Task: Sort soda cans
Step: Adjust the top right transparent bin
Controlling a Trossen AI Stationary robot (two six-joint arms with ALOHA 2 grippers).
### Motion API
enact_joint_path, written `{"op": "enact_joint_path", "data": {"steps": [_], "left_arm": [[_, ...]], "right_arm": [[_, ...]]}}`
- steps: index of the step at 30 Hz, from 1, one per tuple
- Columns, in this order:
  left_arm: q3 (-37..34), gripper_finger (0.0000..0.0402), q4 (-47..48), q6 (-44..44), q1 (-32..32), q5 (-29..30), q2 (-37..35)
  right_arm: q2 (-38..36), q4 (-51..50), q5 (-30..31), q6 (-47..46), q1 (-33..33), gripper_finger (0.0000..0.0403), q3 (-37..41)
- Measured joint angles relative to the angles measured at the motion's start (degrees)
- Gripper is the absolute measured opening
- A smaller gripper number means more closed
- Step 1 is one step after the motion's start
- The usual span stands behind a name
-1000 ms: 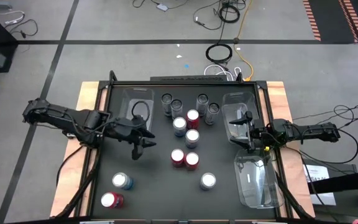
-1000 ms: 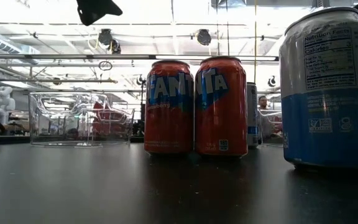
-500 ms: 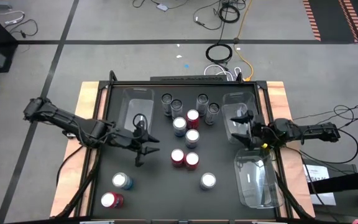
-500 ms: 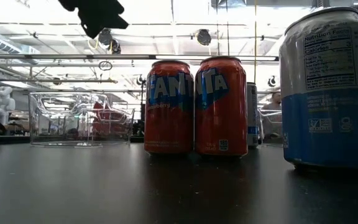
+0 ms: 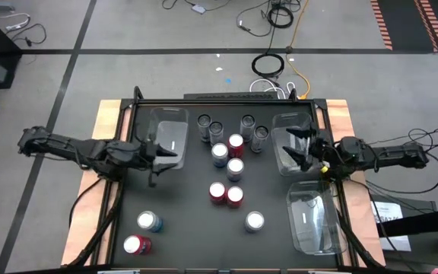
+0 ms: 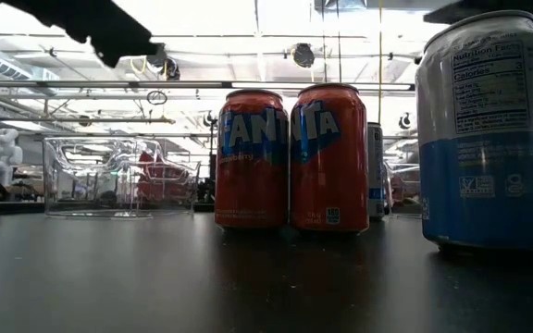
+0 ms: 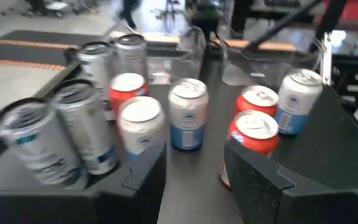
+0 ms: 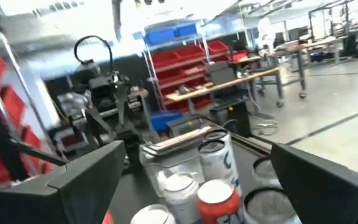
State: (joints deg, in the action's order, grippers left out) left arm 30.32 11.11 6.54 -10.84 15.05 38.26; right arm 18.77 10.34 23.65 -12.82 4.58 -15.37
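Twelve soda cans stand upright on the black table. In the high view, several dark grey ones (image 5: 216, 129) stand at the far middle. Red cans (image 5: 226, 194) and blue-and-silver cans (image 5: 235, 167) cluster in the centre, and two more (image 5: 143, 234) stand near the left corner. My left gripper (image 5: 162, 156) is open left of the cluster, beside the far left tray (image 5: 169, 129). In its wrist view the open fingers (image 7: 194, 180) frame the cans (image 7: 188, 112). My right gripper (image 5: 299, 144) hangs open over the far right tray (image 5: 286, 122); in its wrist view (image 8: 194, 186) the fingers are wide apart.
A third clear tray (image 5: 314, 221) lies at the near right. The low view shows two red cans (image 6: 290, 157) side by side, a blue-and-silver can (image 6: 489, 129) close by on the right and a clear tray (image 6: 118, 176) behind. Bare black table lies at the near middle (image 5: 196, 236).
My left gripper first reached toward the central cans, then drew back toward the table's left and far edges, ending beside the far left tray. My right gripper moved toward the far edge, from between the two right trays to above the far one. No can has moved.
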Motion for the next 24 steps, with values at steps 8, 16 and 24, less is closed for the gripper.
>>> {"op": "enact_joint_path", "data": {"steps": [8,16,24], "left_arm": [[-2.95,0.0171,5.91,-2.35,3.23,0.45,-11.77],[-2.93,0.0171,11.35,-4.25,8.48,4.67,-20.26],[-2.88,0.0171,12.40,-8.93,10.75,10.52,-21.62]], "right_arm": [[24.42,-23.93,6.72,-6.72,0.02,0.0396,-24.98],[43.44,-51.20,7.97,-26.11,-0.02,0.0396,-50.29],[52.82,-79.25,2.51,-59.31,0.02,0.0396,-57.28]]}}
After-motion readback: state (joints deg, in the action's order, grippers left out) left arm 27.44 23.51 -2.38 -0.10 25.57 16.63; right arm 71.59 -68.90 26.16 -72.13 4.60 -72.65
